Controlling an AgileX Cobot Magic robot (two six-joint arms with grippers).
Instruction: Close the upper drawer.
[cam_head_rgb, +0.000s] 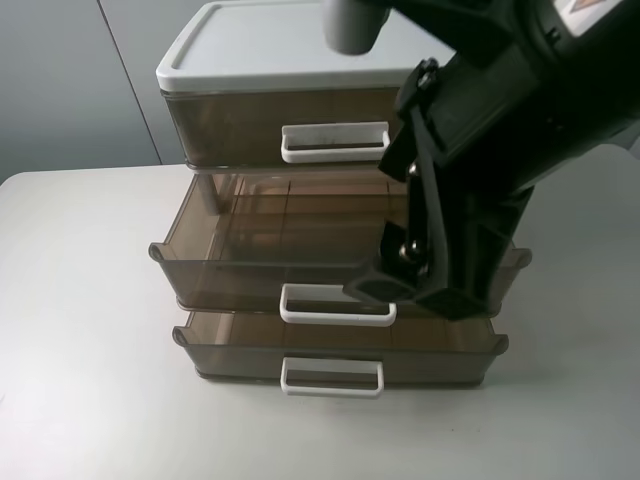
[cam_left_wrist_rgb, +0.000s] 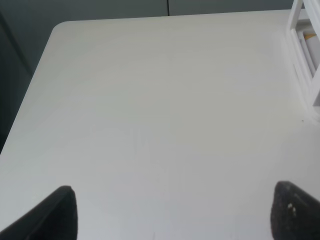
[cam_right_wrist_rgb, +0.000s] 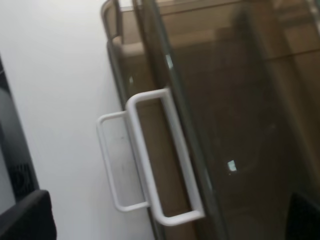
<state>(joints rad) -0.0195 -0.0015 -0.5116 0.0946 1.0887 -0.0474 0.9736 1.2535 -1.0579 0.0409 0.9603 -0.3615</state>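
Note:
The upper drawer (cam_head_rgb: 250, 262), smoky-brown and shallow, stands pulled far out of the cabinet, with its white loop handle (cam_head_rgb: 338, 305) at the front. My right gripper (cam_head_rgb: 415, 290) hangs just above the drawer's front edge, right of the handle, and holds nothing. In the right wrist view the drawer (cam_right_wrist_rgb: 240, 125) and its handle (cam_right_wrist_rgb: 167, 160) lie between my open fingertips (cam_right_wrist_rgb: 25, 215). My left gripper (cam_left_wrist_rgb: 175, 220) is open over bare table and does not show in the exterior view.
The taller top drawer (cam_head_rgb: 250, 125) under the white lid (cam_head_rgb: 260, 50) is shut. The lowest drawer (cam_head_rgb: 240, 355) sticks out a little, its handle (cam_head_rgb: 332, 377) below the upper one. The white table (cam_head_rgb: 80, 330) surrounds the cabinet. A white frame (cam_left_wrist_rgb: 305, 55) stands at the table's edge.

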